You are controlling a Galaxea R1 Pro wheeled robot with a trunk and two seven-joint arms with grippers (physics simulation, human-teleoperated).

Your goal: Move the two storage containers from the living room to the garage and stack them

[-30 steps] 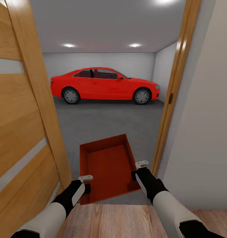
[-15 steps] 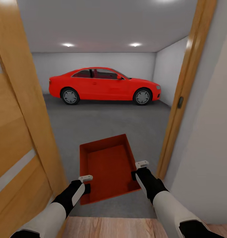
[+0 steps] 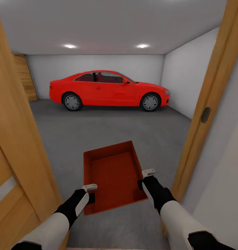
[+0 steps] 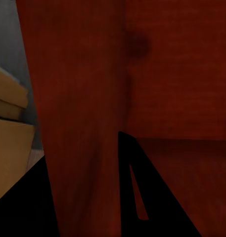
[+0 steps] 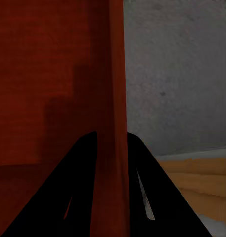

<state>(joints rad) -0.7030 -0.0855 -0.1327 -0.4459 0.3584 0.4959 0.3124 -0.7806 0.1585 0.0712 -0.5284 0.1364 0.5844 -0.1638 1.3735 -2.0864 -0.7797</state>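
Observation:
I carry one orange-red storage container [image 3: 113,175] level in front of me, over the grey concrete floor [image 3: 108,130] of the garage. My left gripper [image 3: 90,193] is shut on its left wall near the close corner, and my right gripper [image 3: 144,178] is shut on its right wall. In the left wrist view the red wall [image 4: 83,123] runs between the dark fingers. The right wrist view has the container wall [image 5: 113,98] clamped between both fingers [image 5: 142,192], with grey floor beyond. The bin is empty inside.
I stand in a doorway: the open wooden door [image 3: 15,152] is close on my left, the door frame [image 3: 209,104] close on my right. A red car [image 3: 108,90] is parked across the far end. A wooden door [image 3: 23,76] is at the back left.
The view has advanced through the doorway: the door and frame have slid outward, the wood plank floor has dropped out of sight, more garage shows. Both grippers hold the container as before.

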